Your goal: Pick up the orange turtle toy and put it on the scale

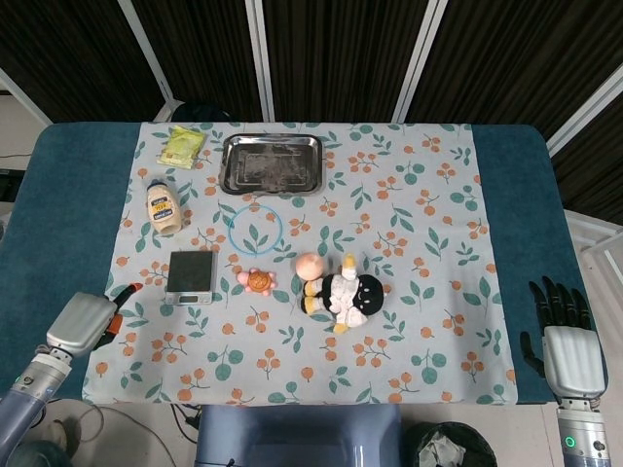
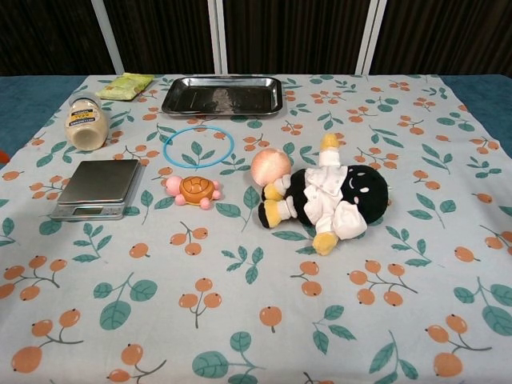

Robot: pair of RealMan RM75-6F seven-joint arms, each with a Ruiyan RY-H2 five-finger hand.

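The orange turtle toy (image 1: 257, 281) (image 2: 194, 190), with a pink head and feet, lies on the floral cloth just right of the small silver scale (image 1: 190, 276) (image 2: 98, 188). The scale's platform is bare. My left hand (image 1: 88, 321) hovers over the table's front left edge, left of the scale, holding nothing, with its orange-tipped fingers pointing toward the scale. At the table's front right corner my right hand (image 1: 563, 336) has its dark fingers spread and holds nothing. Neither hand shows clearly in the chest view.
A black-and-white plush (image 1: 346, 292) (image 2: 332, 200) and a peach ball (image 1: 311, 265) lie right of the turtle. Behind it are a blue ring (image 1: 256, 227), a steel tray (image 1: 273, 162), a mayonnaise jar (image 1: 164, 206) and a green packet (image 1: 182, 146).
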